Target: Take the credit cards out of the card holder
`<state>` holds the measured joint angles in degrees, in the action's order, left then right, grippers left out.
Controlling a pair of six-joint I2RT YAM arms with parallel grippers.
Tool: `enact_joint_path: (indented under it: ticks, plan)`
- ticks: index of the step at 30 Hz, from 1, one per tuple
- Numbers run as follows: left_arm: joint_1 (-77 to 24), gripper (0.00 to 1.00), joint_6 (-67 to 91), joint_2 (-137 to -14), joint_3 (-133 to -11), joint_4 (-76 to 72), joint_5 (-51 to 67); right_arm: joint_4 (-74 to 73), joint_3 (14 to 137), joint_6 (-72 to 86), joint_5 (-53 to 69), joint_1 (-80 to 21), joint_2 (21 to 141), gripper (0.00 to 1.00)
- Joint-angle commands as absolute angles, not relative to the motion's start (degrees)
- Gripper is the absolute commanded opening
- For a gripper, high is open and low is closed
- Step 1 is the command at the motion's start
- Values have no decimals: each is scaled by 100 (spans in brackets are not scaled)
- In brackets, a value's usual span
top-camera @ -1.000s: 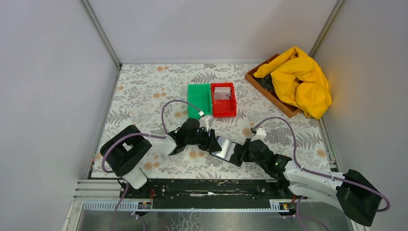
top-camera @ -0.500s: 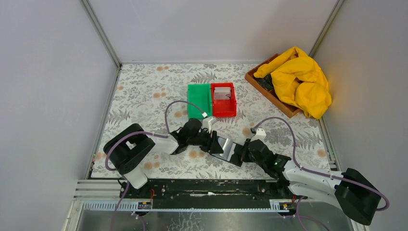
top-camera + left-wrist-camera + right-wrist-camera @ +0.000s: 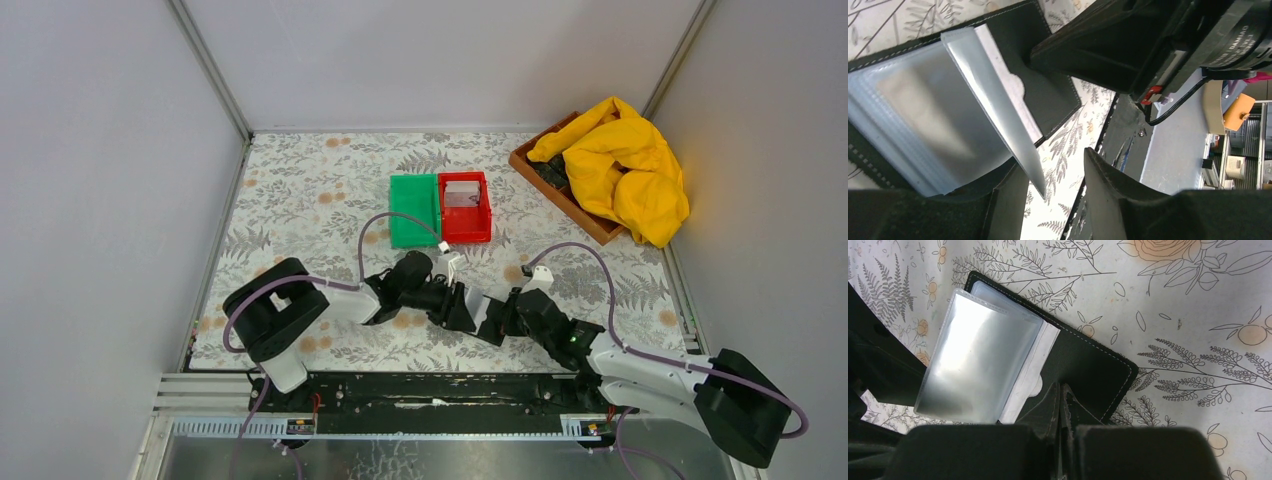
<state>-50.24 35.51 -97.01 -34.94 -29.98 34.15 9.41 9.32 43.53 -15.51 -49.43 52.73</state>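
- Right gripper (image 3: 1060, 390): fingers fully closed, nothing between them, tips pressing down on black cover of card holder (image 3: 1098, 365) and pinning it to table (image 3: 300, 190).
- Card holder lies open and flat, near front edge, between both grippers.
- Left gripper (image 3: 1053, 170): fingers about half apart, straddling free corner of raised sleeve (image 3: 998, 100). Gap visible each side, so no grip on anything yet.
- Step in hand, by the look of it: turning that sleeve over like a page, toward right cover.
- To do it well: keep right tips firm on cover so holder can't slide. Push sleeve over with left fingers, low and slow, w/o dragging the whole stack of sleeves (image 3: 978, 365) up.
- Counts: 1 card holder. Several clear sleeves, exact no. can't tell.
- Credit cards (image 3: 1000, 75): 1 pale edge seen in black cover's pocket, beside raised sleeve, others can't tell.
- Mid-table: 1 green bin (image 3: 410, 210), 1 red bin (image 3: 485, 215) touching it, w/ pale flat item (image 3: 462, 192) inside, prob. a card.
- Far right: 1 wooden tray (image 3: 560, 195), 1 yellow cloth (image 3: 625, 165) heaped on it.
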Motion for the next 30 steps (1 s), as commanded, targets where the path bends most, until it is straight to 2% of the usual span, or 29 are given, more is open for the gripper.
enact_joint_path:
  ticks: [1, 6, 11, 17, 23, 27, 30]
  plan:
    - [-5176, 50, 3553, -9738, -3786, -3341, 3475, 847, 936, 4333, -1659, -4887, 5037, 0]
    - [-5372, 53, 3275, -9789, -4030, -2967, 3089, 397, 891, 4396, -1778, -4887, 4312, 1]
    - [-5419, 54, 3160, -10044, -4210, -2873, 3018, -588, 1038, 4371, -2082, -4894, 3071, 5]
    - [-5501, 64, 3214, -10509, -4575, -3057, 3140, -1657, 1220, 4353, -2479, -4894, 1819, 18]
    - [-5496, 75, 3087, -10735, -4665, -3108, 3142, -1773, 1229, 4397, -2202, -4894, 1845, 30]
    - [-5489, 75, 3113, -10455, -4440, -3306, 2936, -1389, 1177, 4403, -1854, -4895, 2221, 31]
    - [-5431, 73, 3000, -10024, -4202, -3258, 2429, -940, 1144, 4316, -1312, -4913, 2630, 27]
